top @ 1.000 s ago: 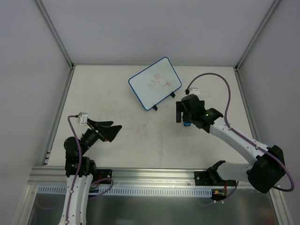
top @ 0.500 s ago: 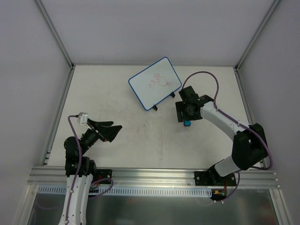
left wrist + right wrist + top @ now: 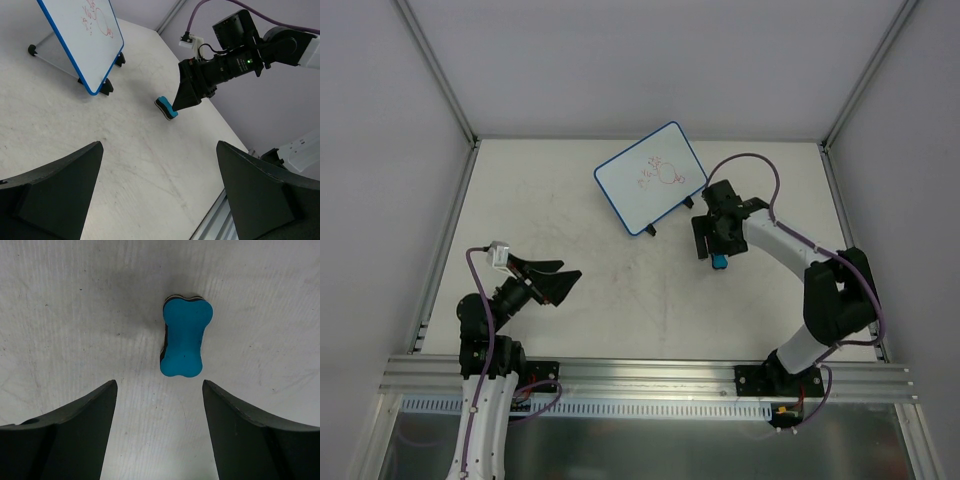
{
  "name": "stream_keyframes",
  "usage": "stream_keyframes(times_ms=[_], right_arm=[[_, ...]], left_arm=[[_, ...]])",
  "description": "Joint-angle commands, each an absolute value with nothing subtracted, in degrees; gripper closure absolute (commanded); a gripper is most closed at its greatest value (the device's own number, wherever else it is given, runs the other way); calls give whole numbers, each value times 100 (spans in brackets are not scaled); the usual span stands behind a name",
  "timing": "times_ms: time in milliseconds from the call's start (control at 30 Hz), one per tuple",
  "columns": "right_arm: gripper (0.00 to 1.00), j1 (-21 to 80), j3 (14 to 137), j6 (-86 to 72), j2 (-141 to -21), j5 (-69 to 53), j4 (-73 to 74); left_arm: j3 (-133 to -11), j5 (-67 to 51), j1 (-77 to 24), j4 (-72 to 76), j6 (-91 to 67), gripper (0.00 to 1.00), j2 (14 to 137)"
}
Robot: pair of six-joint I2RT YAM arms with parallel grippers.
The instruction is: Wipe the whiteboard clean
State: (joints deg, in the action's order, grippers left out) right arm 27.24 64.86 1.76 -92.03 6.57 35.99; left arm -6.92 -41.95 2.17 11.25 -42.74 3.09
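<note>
Nothing is wiped yet: the whiteboard (image 3: 651,178) stands tilted on its feet at the far middle of the table (image 3: 570,220), its red scribbles (image 3: 660,175) all there. My right pincer (image 3: 159,390) hangs spread and empty just above the blue eraser (image 3: 184,343), which lies ungrabbed. My left pincer (image 3: 160,145) gapes wide, holding nothing. Grabbing and wiping are all ahead.

No legible text anywhere — only unreadable red scribbles (image 3: 660,172) on the whiteboard (image 3: 630,195)

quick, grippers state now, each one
left gripper: open, empty
right gripper: open, holding nothing, eraser lies just beyond its fingertips
</note>
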Motion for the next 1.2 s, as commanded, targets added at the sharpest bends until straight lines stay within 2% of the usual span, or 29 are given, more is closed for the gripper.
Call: stream_keyframes(times_ms=[0,300,800,933,1167], right_arm=[[26,2689,6645,273,-9430,571,3393],[27,2575,6601,264,-9747,729,3120],[39,2312,6566,185,-10116,677,2725],[46,2285,6513,158,-10169,685,2619],[50,2241,6504,141,-10248,738,2610]], left_arm=[[-738,-4359,167,1275,-4315,1,185],[-721,-4403,167,1257,-4307,1,88],[-677,-4412,167,1257,-4298,1,62],[-677,-4421,167,1257,-4298,1,70],[-659,-4421,176,1257,-4298,1,53]])
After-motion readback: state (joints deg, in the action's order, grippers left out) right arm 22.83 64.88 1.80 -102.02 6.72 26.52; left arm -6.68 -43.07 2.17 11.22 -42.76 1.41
